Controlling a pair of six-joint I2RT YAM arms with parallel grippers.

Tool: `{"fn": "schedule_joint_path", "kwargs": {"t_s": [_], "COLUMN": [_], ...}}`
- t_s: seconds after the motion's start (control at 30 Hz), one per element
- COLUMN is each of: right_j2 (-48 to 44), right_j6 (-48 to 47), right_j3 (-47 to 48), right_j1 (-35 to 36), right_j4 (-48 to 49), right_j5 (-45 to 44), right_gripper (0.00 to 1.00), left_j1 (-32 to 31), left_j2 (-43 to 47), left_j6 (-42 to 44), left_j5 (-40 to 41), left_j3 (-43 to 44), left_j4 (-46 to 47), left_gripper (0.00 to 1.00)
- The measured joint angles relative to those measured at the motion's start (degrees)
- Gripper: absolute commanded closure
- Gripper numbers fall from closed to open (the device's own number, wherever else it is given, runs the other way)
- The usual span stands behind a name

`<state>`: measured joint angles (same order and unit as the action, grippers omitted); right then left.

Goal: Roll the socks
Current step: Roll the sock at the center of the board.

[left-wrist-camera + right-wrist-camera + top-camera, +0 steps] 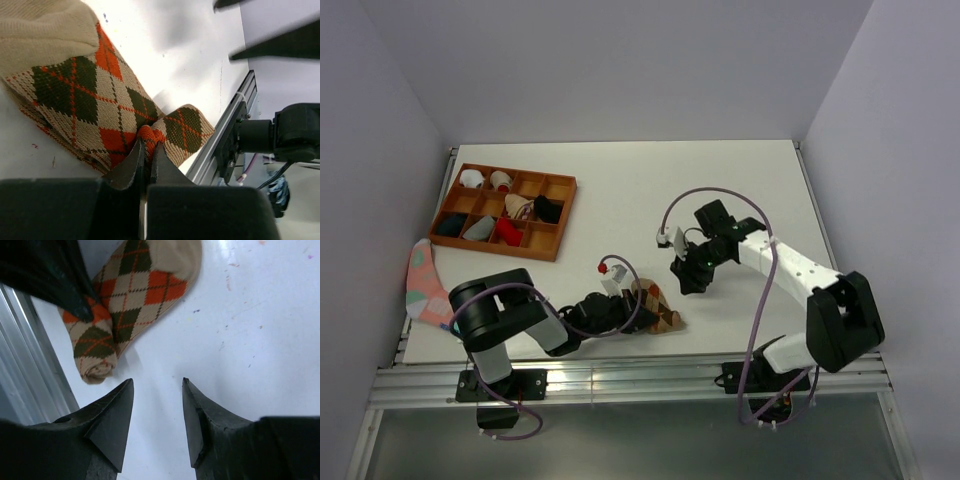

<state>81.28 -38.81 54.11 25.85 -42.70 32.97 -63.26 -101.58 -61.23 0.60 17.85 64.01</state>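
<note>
1. Tray [567, 215] sits far left, with the red sock [508, 232] in its near row.
2. Left hand [146, 146] is pinched tight on the argyle sock [75, 95] at the counter's [620, 190] near edge.
3. Right hand [157, 382] is half open and holding nothing, just right of it.

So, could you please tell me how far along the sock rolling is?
Little looks done: the argyle sock lies mostly flat, one end curled. In hand: the left end effector is shut on its edge. Left: the rest of the roll; the right end effector hangs open, empty.
</note>
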Motion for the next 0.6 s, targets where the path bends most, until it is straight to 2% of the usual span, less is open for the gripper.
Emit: {"fn": "schedule_joint_path", "kwargs": {"t_s": [0.3, 0.6], "right_j2": [-13.4, -19.6], "right_j6": [-8.7, -11.1], "right_j3": [-13.6, -18.4], "right_j1": [5.0, 12.8], "right_j4": [3.6, 6.7], "right_j5": [0.0, -1.0], "right_gripper": [0.41, 0.36], "left_j1": [0.1, 1.3], "left_j2": [-0.6, -4.1], "left_j6": [-6.2, -10.5], "left_j5": [-1.4, -5.6], "left_j3": [1.0, 1.5], "left_j4": [-2.8, 0.7], "left_gripper": [1.0, 1.0]}}
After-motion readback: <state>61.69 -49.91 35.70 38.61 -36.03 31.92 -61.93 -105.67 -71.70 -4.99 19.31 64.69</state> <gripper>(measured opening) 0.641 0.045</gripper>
